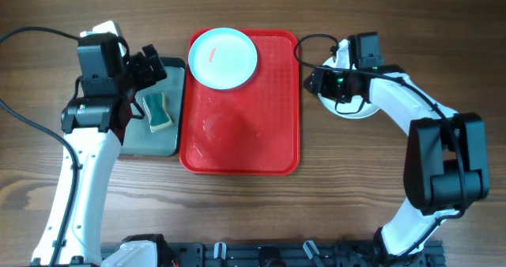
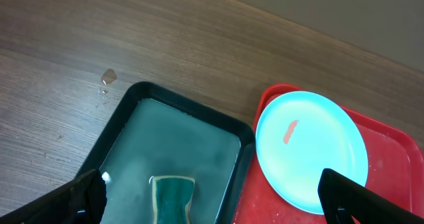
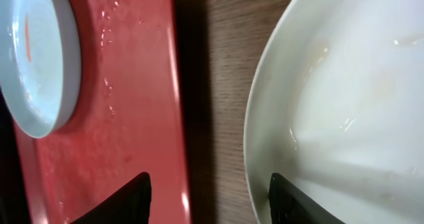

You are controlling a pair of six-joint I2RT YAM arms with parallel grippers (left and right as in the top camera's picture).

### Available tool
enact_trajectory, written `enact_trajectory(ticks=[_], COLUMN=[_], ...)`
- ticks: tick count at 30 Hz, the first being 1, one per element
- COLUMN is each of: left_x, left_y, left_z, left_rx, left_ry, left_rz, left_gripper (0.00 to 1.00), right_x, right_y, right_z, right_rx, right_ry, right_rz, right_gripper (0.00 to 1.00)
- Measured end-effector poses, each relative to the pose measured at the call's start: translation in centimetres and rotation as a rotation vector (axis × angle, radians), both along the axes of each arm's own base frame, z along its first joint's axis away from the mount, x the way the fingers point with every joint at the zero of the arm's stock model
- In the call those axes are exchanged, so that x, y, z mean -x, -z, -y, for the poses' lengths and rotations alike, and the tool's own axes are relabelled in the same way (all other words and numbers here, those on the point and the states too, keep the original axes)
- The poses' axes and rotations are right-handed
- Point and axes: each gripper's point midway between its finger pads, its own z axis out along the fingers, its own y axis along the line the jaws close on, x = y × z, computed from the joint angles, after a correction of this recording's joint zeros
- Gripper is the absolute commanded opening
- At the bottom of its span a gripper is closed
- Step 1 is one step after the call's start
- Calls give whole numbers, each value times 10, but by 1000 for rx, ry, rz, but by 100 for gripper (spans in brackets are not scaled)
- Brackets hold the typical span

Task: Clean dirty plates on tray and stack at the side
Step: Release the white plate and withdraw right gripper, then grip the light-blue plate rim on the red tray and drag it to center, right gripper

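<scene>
If right hand (image 3: 212, 201) rises crooked: its parted fingers (image 3: 126, 197) could catch the white plate (image 3: 344, 105) rim.
Left hand (image 1: 152, 68): spread wide over sponge (image 1: 158, 113); smeared turquoise plate (image 1: 224, 58) awaits.

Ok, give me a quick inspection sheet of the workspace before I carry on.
Surface: wooden table, wet-looking tray.
Job's things: smeared turquoise plate on tray's far-left corner; white plate beside tray, on table.
Clutter: pan with sponge, left of tray.
Hands: left hand open above pan; right hand open, astride white plate's rim.
Cables: black cable by left arm; another by tray's far-right corner.
Surroundings: nothing seen.
</scene>
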Motion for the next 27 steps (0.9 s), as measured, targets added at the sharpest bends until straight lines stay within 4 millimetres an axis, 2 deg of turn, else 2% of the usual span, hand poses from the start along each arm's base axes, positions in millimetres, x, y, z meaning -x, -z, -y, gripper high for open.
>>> enact_trajectory(ticks=[4, 8, 13, 15, 17, 21, 24, 27], left_x=[0, 0, 0, 0, 0, 0, 0, 0], left_y=[0, 0, 0, 0, 0, 0, 0, 0], left_z=[0, 0, 0, 0, 0, 0, 0, 0], left_rx=[0, 0, 0, 0, 0, 0, 0, 0], left_ry=[0, 0, 0, 0, 0, 0, 0, 0], left_rz=[0, 0, 0, 0, 0, 0, 0, 0], left_gripper=[100, 100, 100, 100, 100, 100, 100, 100], right_x=[4, 7, 0, -4, -14, -42, -58, -64], right_y=[-2, -2, -4, -14, -34, -96, -137, -156], right_z=[-17, -29, -16, -9, -7, -16, -36, -59], right_rx=[-17, -16, 30, 53, 72, 104, 106, 107], right_ry=[-25, -47, -28, -34, -47, -82, -116, -153], right_rz=[-3, -1, 10, 3, 18, 127, 256, 350], right_gripper=[63, 62, 57, 55, 54, 47, 45, 48])
